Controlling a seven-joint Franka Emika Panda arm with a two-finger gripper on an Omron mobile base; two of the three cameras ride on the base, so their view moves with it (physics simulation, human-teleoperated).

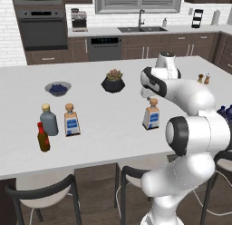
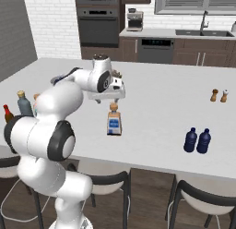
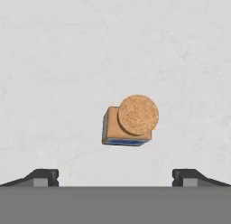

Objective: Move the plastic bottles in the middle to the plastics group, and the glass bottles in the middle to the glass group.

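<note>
A clear glass bottle (image 1: pixel 151 115) with a cork stopper and a blue-and-white label stands upright in the middle of the counter. My gripper (image 2: pixel 109 100) hangs open right above it, not touching. In the hand view I look straight down on its cork (image 3: pixel 137 114), with my fingertips (image 3: pixel 45 177) wide apart on either side. A second labelled glass bottle (image 1: pixel 71 121) stands at the left beside the grey-blue bottle (image 1: pixel 48 121) and the brown red-capped bottle (image 1: pixel 43 138) of the glass group. Two dark blue plastic bottles (image 2: pixel 197 140) stand together at the right.
A dark pot with a plant (image 1: pixel 113 81) and a bowl of blue berries (image 1: pixel 57 88) sit further back on the white counter (image 1: pixel 104 138). Salt and pepper shakers (image 2: pixel 219 95) stand at the far right. Stools line the near edge.
</note>
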